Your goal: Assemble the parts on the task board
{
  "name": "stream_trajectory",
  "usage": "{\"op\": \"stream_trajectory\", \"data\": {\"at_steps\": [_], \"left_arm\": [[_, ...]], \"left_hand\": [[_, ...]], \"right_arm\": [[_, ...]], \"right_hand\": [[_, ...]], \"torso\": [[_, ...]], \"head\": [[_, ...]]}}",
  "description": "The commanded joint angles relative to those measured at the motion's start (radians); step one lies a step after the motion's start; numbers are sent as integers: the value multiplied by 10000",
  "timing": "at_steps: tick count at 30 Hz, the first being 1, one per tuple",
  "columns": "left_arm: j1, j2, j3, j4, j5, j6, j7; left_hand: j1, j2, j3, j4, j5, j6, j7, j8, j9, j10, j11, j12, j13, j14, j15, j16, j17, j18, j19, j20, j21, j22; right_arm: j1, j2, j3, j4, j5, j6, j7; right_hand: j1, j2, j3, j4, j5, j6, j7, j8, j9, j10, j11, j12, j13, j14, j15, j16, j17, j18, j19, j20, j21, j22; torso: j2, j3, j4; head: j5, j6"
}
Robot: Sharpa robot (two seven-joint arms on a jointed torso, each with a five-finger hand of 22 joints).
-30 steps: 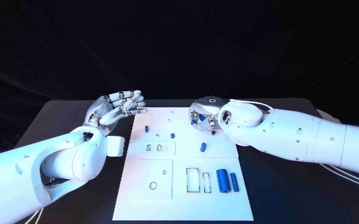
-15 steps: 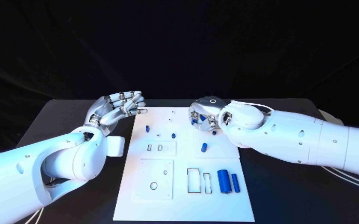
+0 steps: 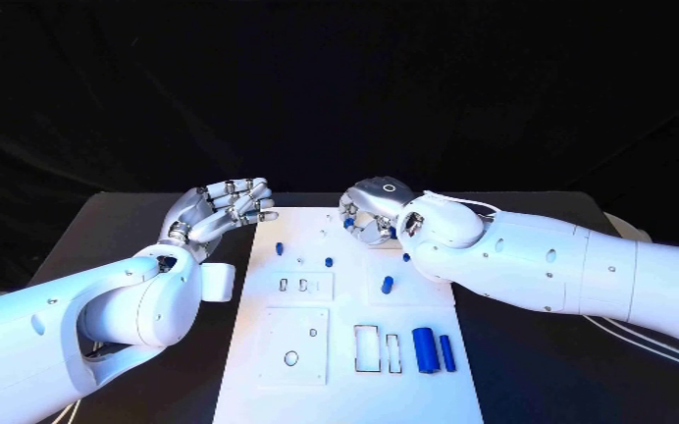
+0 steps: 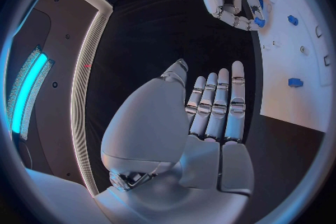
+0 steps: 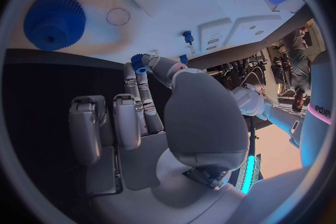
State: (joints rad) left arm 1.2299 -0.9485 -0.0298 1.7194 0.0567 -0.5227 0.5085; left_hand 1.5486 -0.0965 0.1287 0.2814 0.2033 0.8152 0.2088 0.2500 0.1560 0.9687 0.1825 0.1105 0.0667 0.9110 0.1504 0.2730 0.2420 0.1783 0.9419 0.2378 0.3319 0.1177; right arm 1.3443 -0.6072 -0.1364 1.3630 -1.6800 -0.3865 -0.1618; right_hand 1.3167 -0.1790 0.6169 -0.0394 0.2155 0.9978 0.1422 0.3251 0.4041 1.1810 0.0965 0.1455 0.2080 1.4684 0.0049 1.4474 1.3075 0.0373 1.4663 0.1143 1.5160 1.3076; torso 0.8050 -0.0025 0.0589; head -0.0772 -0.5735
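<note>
While my right hand (image 3: pixel 371 220) pinches a small blue part (image 5: pixel 138 60) at fingertips over the task board (image 3: pixel 354 345) far end, left hand (image 3: pixel 224 206) idles empty. Part prob. light, rigid, slick; grip sides.

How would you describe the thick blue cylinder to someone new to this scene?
Find the white task board on the black table and go to its near right corner. Two blue pieces lie side by side there, right of the rectangular slots. The thick blue cylinder is the left one, fatter than the thin blue rod beside it.
</note>
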Motion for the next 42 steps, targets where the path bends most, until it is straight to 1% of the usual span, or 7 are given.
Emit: {"op": "stream_trajectory", "data": {"at_steps": [1, 7, 11, 16, 24, 38, 42], "left_arm": [[33, 37, 10, 11, 10, 194, 36], [52, 95, 10, -4, 11, 205, 28], [57, 119, 10, -18, 11, 209, 23], [68, 118, 10, 10, 11, 216, 19], [104, 106, 11, 48, 11, 223, 16], [148, 101, 12, 75, 12, 228, 10], [154, 106, 12, 72, 12, 225, 10]], "left_hand": [[-37, 50, 3, 53, -47, -58, 144, -67, -9, -16, 39, -68, -16, -63, -25, -50, 8, 45, 41, 49, -54, -8], [-36, 54, 6, 47, -56, -74, 139, -78, -13, -36, 48, -92, -17, -70, -19, -59, 17, 43, 37, 54, -61, -15], [-39, 59, 7, 46, -60, -78, 138, -83, -14, -43, 52, -106, -17, -79, -12, -68, 24, 37, 17, 62, -76, -24], [-40, 60, 7, 45, -61, -79, 137, -83, -14, -44, 53, -110, -16, -82, -10, -71, 25, 35, 12, 64, -80, -27], [-40, 60, 7, 45, -61, -79, 137, -83, -14, -44, 53, -110, -16, -82, -10, -71, 25, 35, 12, 64, -80, -27], [-51, 67, 7, 48, -66, -80, 134, -87, -15, -45, 58, -127, -14, -98, -2, -86, 35, 34, -10, 73, -98, -40], [-60, 68, 3, 52, -69, -82, 137, -89, -16, -48, 60, -134, -13, -102, 0, -91, 38, 34, -15, 75, -103, -43]], "right_arm": [[15, 157, 7, -154, -166, -625, -326], [16, 573, 11, -433, -146, -882, -346], [7, 778, 12, -595, -159, -940, -399], [-16, 998, 13, -866, -236, -1104, -493], [-28, 1183, 15, -1146, -371, -1221, -536], [-64, 1281, 15, -1311, -417, -846, -391], [-87, 1332, 15, -1351, -420, -760, -366]], "right_hand": [[294, 247, -1, -36, 27, 6, 47, 13, 19, 269, -220, 32, 262, 531, -54, 51, 195, -145, 394, -66, 21, 1651], [248, 244, 3, -26, 52, -34, 56, -11, 46, 208, -206, 10, 280, 528, -44, 51, 187, -147, 395, -63, 27, 1662], [233, 239, 0, -22, 65, -40, 61, -15, 54, 201, -203, 10, 286, 533, -41, 63, 208, -151, 406, -62, 38, 1682], [213, 236, -3, -14, 73, -52, 65, -21, 62, 189, -197, 7, 292, 532, -38, 62, 203, -147, 394, -60, 29, 1666], [189, 231, -8, -5, 83, -65, 70, -29, 73, 173, -192, 3, 301, 533, -32, 66, 208, -151, 404, -57, 39, 1684], [114, 185, -51, 16, 48, -76, 62, -34, 113, 147, -189, 4, 332, 536, -25, 78, 219, -150, 398, -48, 39, 1686], [102, 179, -56, 20, 41, -80, 62, -36, 118, 140, -188, 2, 335, 532, -24, 72, 203, -144, 379, -47, 25, 1659]], "torso": [[24, -2, 16], [53, 17, 57], [65, 34, 81], [115, 28, 137], [137, 23, 137], [142, 6, 132], [155, 19, 148]], "head": [[-11, 17], [-185, 50], [-95, 39], [-172, 65], [-174, 77], [-194, -2], [-182, -30]]}}
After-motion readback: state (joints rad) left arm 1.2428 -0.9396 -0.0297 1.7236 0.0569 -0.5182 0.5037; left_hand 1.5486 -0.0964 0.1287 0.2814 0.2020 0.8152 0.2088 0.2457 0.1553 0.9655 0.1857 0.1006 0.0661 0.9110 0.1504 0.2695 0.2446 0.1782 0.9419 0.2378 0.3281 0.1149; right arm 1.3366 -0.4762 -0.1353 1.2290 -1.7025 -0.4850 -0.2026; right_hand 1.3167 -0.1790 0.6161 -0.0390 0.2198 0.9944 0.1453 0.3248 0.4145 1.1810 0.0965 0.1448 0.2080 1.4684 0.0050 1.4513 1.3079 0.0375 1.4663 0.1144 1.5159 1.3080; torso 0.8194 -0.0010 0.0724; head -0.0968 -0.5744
